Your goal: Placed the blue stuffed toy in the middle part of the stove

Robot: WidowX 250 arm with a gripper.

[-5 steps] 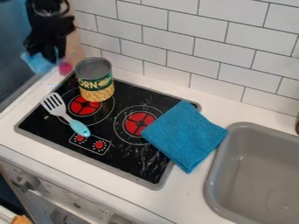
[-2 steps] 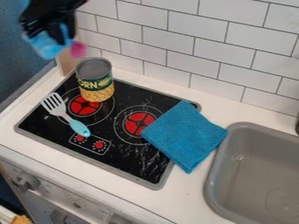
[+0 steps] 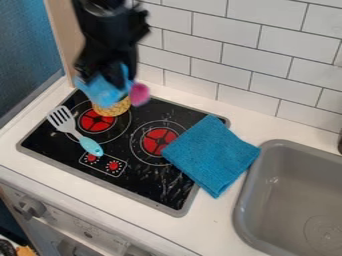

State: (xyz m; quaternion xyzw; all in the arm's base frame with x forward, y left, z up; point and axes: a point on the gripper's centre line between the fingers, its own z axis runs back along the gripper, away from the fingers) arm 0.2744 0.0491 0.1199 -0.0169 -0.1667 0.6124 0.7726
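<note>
The toy (image 3: 105, 90), light blue with a round pink part, hangs in the claw (image 3: 107, 80), gripped between its fingers.

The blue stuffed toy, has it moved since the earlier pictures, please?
Yes, the blue stuffed toy has moved rightward in the view: earlier left of the corn can, it now overlaps the can's upper part.

Spatula (image 3: 73, 129) lies left of cloth (image 3: 211, 154) on stove (image 3: 150, 188).
</note>
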